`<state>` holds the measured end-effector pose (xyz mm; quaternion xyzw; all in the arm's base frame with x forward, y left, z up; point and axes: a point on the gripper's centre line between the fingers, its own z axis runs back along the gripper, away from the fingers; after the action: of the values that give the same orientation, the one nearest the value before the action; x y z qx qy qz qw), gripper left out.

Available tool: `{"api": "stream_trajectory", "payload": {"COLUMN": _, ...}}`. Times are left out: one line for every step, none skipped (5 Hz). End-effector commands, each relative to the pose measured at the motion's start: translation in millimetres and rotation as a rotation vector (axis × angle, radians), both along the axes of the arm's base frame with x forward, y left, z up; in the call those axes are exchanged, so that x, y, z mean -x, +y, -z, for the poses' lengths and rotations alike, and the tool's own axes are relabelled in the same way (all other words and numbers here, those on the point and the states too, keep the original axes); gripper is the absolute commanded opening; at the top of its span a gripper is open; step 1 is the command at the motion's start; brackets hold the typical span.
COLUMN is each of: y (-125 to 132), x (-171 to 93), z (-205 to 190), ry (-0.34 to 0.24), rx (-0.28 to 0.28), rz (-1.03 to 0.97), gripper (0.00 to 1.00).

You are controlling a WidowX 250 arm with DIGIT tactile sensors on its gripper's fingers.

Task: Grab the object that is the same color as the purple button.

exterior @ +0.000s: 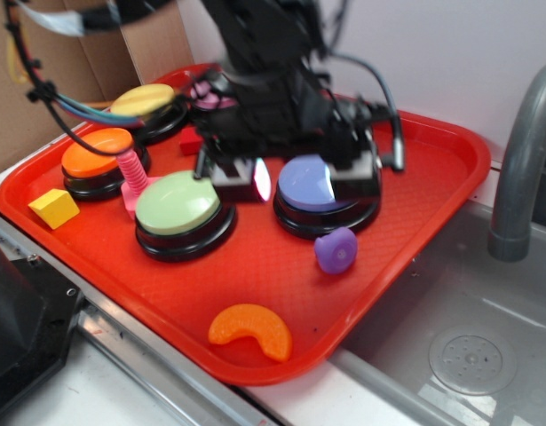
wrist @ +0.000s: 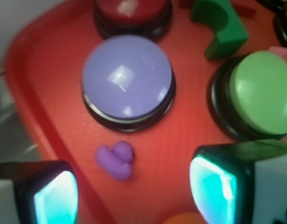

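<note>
a: from where i sit, going right across the tray: the yellow block, the orange button, the pink screw, then the green button. none of those is mine.

b: and the gripper?

a: it hangs over the middle, above the purple button. in the wrist view the two fingers stand spread apart, holding nothing, with bare tray between them.

b: where's the target?

a: the purple knob lies on the tray just in front of the purple button, near it but not touching, as far as i can tell. in the wrist view the purple knob sits nearer the left finger than the right, not centred in the gap.

b: so what worries you?

a: if i drop straight down, i think the left finger lands on the knob or nudges it instead of straddling it. it's small and rounded, so it would likely roll or squirt out as the fingers close. the button's black base is close behind, so a finger could catch on it. the orange crescent is well clear, near the front rim.
</note>
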<state>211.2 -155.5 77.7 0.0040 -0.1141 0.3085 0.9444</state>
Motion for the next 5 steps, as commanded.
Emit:
{"api": "stream_trajectory", "payload": {"y": 0, "x": -18, "z": 20, "ry": -0.047, "rx": -0.002, "rz": -0.154, "gripper": 1.0}}
{"api": "stream_trajectory", "payload": {"y": 1, "x": -19, "z": 30, "ry": -0.044, "rx": -0.002, "rz": -0.173, "gripper": 1.0}}
{"api": "stream_trajectory", "payload": {"y": 3, "x": -18, "z": 37, "ry": -0.034, "rx": -0.002, "rz": -0.19, "gripper": 1.0}}
{"api": "stream_trajectory", "payload": {"y": 5, "x": -16, "z": 41, "ry": -0.041, "rx": 0.018, "rz": -0.23, "gripper": 0.0}}
{"api": "stream_trajectory", "payload": {"y": 5, "x": -15, "z": 43, "ry": -0.037, "rx": 0.036, "rz": -0.232, "gripper": 0.0}}
